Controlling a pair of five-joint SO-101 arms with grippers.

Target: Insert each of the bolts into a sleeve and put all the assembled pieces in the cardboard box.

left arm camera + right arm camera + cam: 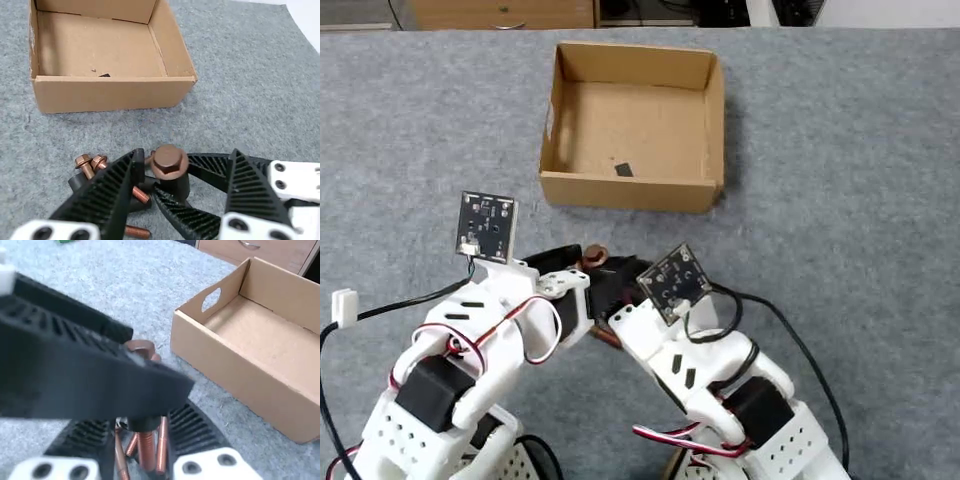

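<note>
Since a bolt already stands head-up in the black sleeve, insertion looks done for this piece. The right gripper pinches the sleeve; the left gripper has its jaws spread either side. Next, probably: lift it over the near wall into the cardboard box, close ahead.

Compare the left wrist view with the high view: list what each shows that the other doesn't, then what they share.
Left wrist, not high: loose bolts lying on the mat, and the black sleeve under one upright bolt. High, not left wrist: the bodies of the left arm and right arm, and a cabinet past the table. Both: the box, the mat, and that bolt's head.
</note>
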